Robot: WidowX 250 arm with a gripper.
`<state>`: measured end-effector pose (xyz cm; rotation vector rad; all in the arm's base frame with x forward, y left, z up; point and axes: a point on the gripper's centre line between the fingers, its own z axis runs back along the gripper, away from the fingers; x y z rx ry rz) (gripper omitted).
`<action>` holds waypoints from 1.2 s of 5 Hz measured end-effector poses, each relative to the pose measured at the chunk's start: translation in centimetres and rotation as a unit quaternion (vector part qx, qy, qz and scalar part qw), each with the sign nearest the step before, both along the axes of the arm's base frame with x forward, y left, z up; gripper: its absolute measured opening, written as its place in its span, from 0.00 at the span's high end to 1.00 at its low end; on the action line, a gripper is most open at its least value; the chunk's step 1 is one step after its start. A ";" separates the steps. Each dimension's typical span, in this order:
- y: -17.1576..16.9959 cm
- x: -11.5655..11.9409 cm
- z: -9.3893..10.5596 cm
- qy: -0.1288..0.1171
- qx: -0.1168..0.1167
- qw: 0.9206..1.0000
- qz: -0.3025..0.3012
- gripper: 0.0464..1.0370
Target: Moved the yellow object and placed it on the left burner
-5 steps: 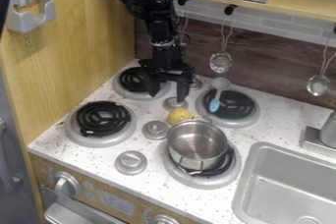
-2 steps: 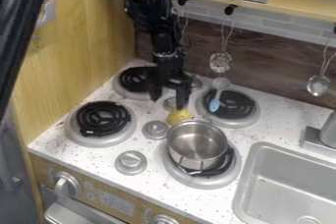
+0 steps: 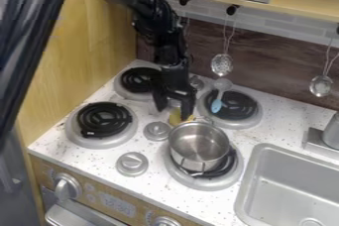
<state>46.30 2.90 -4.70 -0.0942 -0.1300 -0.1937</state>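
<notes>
Camera view: the black arm (image 3: pixel 161 24) comes in from the upper left, and its gripper (image 3: pixel 173 111) hangs down low over the middle of the white speckled stovetop (image 3: pixel 99 158), its two fingers spread — one on the left of the picture, the other farther right, by the pot. Low between them is the yellow object (image 3: pixel 175 117), partly hidden by the right-hand finger; whether either finger touches it, I cannot tell. It is on the stovetop just beside the upper left of the metal pot (image 3: pixel 198 145), off all the burners. The pot stands upright on the near right burner (image 3: pixel 212 182). On the far right burner (image 3: pixel 246 111) lies a spoon (image 3: pixel 216 105) with a light blue handle, its grey bowl toward the wall. The near left burner (image 3: pixel 102 121) and the far left burner (image 3: pixel 136 80) show their black coils, the far one partly behind the gripper. Two grey knobs (image 3: pixel 157 131) sit between the near burners, one nearer the front edge than the other. At the right are the sink (image 3: pixel 248 185) and part of the faucet (image 3: pixel 332 133). Along the wall hang a slotted skimmer (image 3: pixel 222 64) and — farther right — a small ladle (image 3: pixel 321 86).
</notes>
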 end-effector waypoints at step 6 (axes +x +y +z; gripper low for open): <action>-1.7 0.8 -1.2 -0.011 -0.007 1.000 0.013 0.39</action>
